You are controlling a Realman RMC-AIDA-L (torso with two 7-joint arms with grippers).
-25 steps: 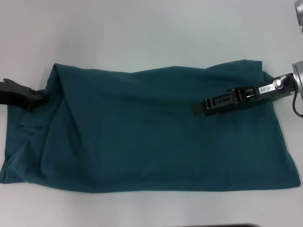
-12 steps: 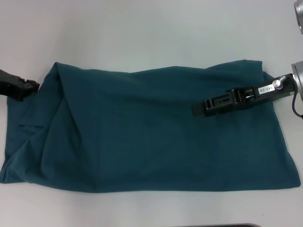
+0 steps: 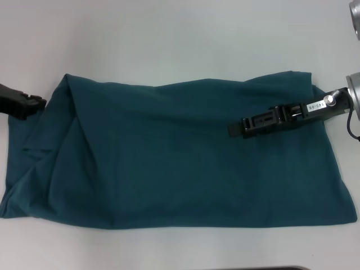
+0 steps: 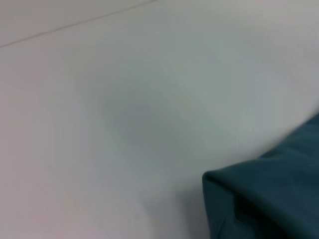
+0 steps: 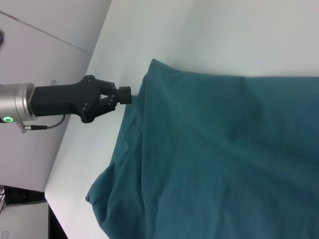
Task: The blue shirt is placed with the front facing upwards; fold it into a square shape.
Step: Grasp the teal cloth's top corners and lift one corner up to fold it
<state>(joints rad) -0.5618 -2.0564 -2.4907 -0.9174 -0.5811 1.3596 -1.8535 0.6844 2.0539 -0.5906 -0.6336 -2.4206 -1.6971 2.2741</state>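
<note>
The right gripper (image 3: 235,129) lies low over the blue shirt (image 3: 180,163), reaching in from the shirt's right edge toward its middle, its black body stretched along the upper part of the cloth. Whether its fingers are apart or together I cannot tell, since they show only as a dark block against the fabric. Beneath and around it the shirt spreads as a wide, folded band across the white table (image 3: 169,39), plain teal side up, with a raised fold running along its far edge and soft creases toward its left end.

The left gripper (image 3: 39,102) sits just off the shirt's far left corner, at the edge of the cloth. In the right wrist view its fingers (image 5: 124,93) are drawn together at the tip, right beside the shirt's corner (image 5: 152,64); whether they touch the cloth is not clear. The left wrist view shows only bare table and one folded corner of the shirt (image 4: 269,199).
</note>
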